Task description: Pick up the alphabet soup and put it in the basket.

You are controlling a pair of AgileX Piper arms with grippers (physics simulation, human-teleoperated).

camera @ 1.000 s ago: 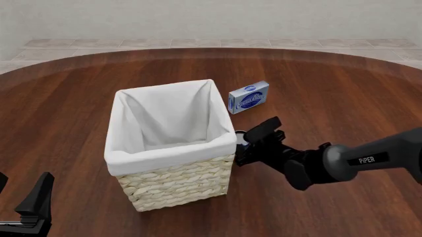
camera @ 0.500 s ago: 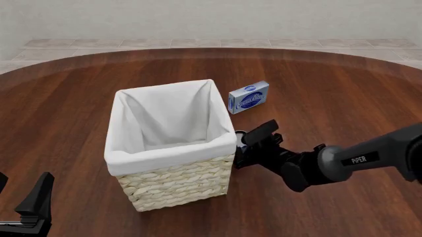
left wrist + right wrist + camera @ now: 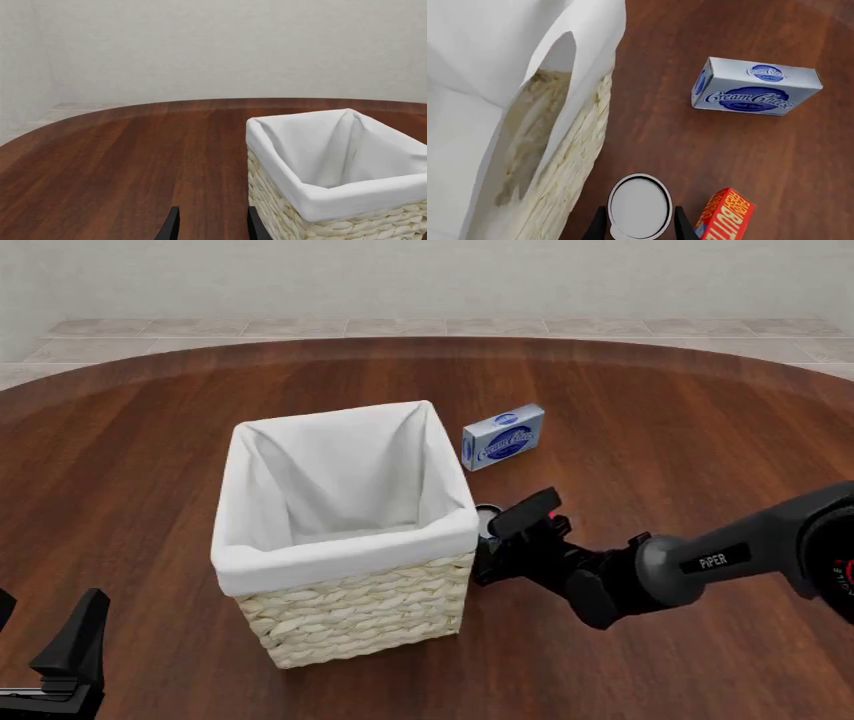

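The basket (image 3: 344, 530) is standing upright on the table (image 3: 694, 430), a little left of centre in the front view, with its white cloth (image 3: 334, 475) folded over the rim. The right arm (image 3: 707, 560) is reaching in from the right, its gripper (image 3: 497, 538) lying low beside the basket's right wall.

The can (image 3: 639, 205) is standing upright on the table just beside that wall, its silver top facing up. In the right wrist view the two fingers (image 3: 598, 226) are sitting on either side of the can, jaws spread about as wide as the can itself. Whether the pads are actually pressing on it is hard to say, since only the finger tips are showing at the picture's edge. From the front the can (image 3: 486, 514) is showing only as a sliver between the basket and the gripper.

A red-orange butter box (image 3: 724, 215) is lying right next to the can, on the side away from the basket, very near it. The blue-and-white cream cheese box (image 3: 503, 436) is resting farther back on the table, apart from the can and beyond the basket's far right corner.

The left gripper (image 3: 211, 226) is hanging near the front left of the table, jaws parted with nothing between them, pointing past the basket's left side.
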